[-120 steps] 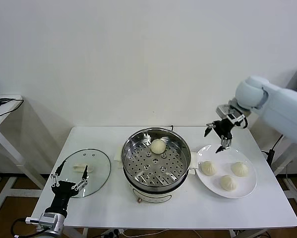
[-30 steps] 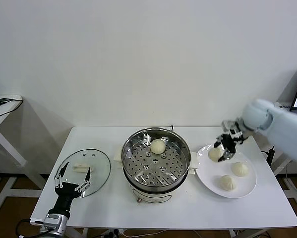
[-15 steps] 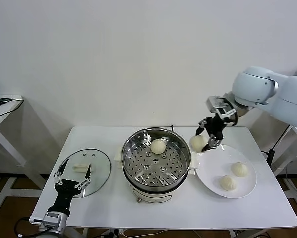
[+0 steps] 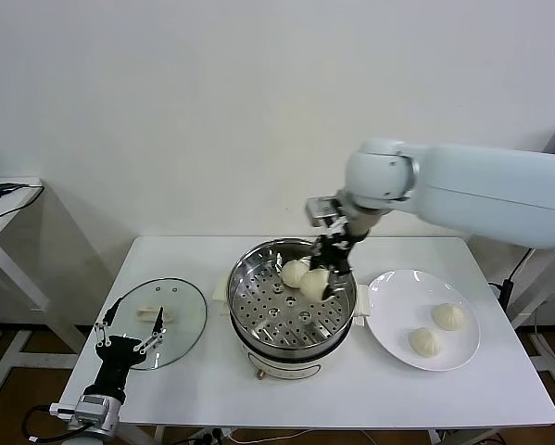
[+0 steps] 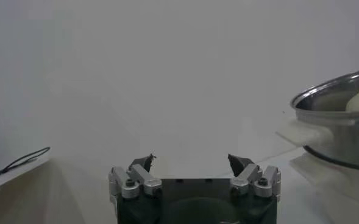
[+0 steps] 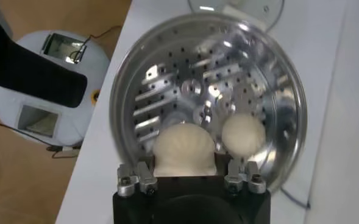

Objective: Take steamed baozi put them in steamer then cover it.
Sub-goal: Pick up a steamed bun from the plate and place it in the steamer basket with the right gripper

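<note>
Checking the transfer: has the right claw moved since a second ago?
Yes. The right claw swung from above the plate leftward to over the steamer, carrying a baozi.

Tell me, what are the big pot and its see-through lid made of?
The steamer looks like shiny polished steel: it mirrors things, with punched holes in its tray. The cover looks like clear glass with a metal rim, since the table shows through; its white handle is probably plastic.

Bright, even indoor light falls from above. The table (image 4: 258, 389) carries only soft, short shadows near its edges. Glare streaks the steamer (image 6: 277, 79) in the right wrist view. The left wrist view is pale and hazy, its white background perhaps out of focus.
</note>
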You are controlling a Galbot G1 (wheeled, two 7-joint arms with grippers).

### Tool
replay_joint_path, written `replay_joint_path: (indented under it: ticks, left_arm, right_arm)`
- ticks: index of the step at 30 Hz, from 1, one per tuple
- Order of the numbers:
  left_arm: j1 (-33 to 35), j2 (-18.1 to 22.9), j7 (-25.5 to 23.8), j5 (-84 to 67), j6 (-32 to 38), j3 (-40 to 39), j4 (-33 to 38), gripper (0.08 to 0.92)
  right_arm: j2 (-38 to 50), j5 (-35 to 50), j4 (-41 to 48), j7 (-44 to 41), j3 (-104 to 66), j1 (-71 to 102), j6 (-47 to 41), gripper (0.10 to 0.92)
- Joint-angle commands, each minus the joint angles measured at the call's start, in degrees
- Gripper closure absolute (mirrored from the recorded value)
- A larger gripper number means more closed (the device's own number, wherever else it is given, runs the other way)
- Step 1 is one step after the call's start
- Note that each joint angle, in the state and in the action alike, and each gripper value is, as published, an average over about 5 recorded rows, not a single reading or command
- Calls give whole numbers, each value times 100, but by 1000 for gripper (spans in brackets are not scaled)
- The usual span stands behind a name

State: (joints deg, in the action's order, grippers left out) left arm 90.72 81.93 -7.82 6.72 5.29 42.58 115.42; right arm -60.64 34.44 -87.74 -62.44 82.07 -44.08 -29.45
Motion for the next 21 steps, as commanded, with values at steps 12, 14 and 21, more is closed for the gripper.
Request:
replay_joint_path:
  ticks: [12, 14, 21]
  left_arm:
    - [-17, -30, -37, -7, 43, 33, -98, 177]
    - [-16, -27, -36, -8, 47, 29, -102, 177]
    - [-16, -27, -33, -8, 46, 42, -117, 177]
  right_arm:
    - [-1937, -353, 1982, 56, -308, 1140, -84, 355]
    - [-2009, -451, 2151, 30, -354, 1221, -59, 355]
    - [-2160, -699, 2460, -59, -478, 1393, 20, 351]
